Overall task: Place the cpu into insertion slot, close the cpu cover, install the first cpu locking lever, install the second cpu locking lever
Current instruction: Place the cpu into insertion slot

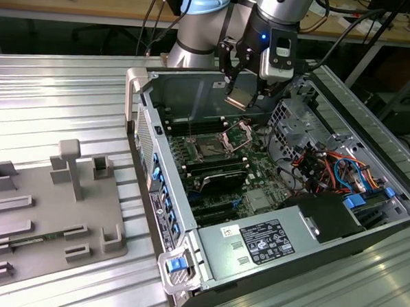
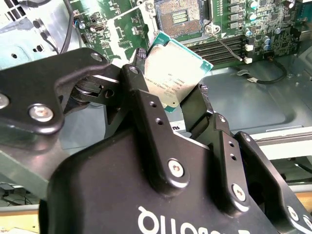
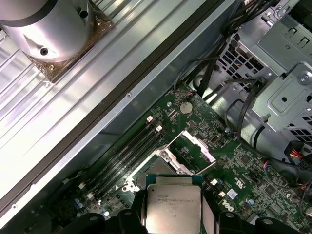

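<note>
- The cpu is hanging in mid-air with its silvery top facing up. It isn't touching anything except the tool.
- The tool is pinching the cpu by two opposite edges, with a black finger pressing in on each side.
- The slot is sitting uncovered on the green board below the cpu. In the second wrist view its contacts are showing.
- The cover is standing tilted up on its hinge right beside the slot.
- Long black memory slots are running alongside the slot.
- All of this is sitting inside an open computer case, and the arm is reaching in over its back wall.
- The case is lying on a ribbed metal desk.
- A grey plastic tray is resting on the desk too, close beside the case on the exterior view's left.
</note>
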`<action>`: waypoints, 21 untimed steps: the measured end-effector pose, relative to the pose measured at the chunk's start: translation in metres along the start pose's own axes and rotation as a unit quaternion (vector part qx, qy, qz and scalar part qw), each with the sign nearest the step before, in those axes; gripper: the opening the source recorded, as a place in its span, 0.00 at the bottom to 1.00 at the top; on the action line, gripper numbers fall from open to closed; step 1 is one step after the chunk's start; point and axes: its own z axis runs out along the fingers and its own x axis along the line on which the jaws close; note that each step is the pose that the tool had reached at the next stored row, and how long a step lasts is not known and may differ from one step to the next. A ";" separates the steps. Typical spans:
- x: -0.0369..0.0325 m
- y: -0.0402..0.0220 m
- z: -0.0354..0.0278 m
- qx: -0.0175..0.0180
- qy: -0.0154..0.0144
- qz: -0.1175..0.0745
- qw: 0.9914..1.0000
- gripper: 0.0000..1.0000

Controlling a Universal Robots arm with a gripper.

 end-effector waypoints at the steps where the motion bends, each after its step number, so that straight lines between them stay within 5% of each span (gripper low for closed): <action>1: 0.0000 -0.0001 0.0001 0.000 0.000 0.003 1.000 0.55; 7: 0.0004 -0.0005 0.0005 -0.001 -0.003 0.032 0.999 0.55; 13: 0.0011 -0.0012 0.0009 -0.001 -0.006 0.069 0.998 0.55; 21: 0.0014 -0.0016 0.0014 -0.002 -0.008 0.090 0.996 0.55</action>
